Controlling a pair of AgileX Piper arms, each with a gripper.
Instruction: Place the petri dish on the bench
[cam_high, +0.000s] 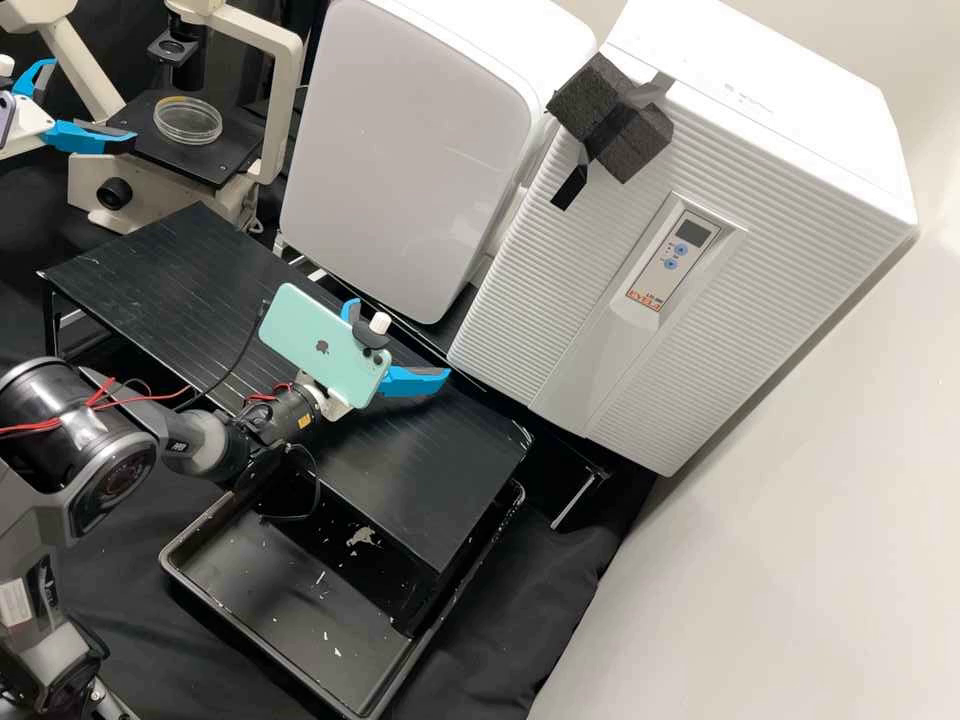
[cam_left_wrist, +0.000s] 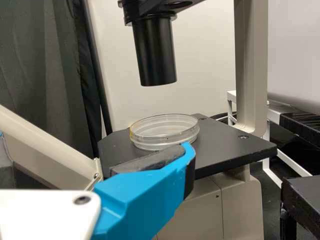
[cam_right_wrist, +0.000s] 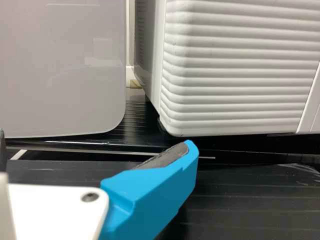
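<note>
One petri dish (cam_high: 188, 122) (clear, round) lies near the left gripper (cam_high: 92, 102).

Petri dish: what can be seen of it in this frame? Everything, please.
The petri dish is shallow, round and clear, plastic or glass by its look, with doubled walls that suggest a lid is on. A yellowish tint shows along one side. It lies flat and upright on the microscope's black stage, lower than the dark cylinder. The left gripper is open close by, with a gap between them.
</note>
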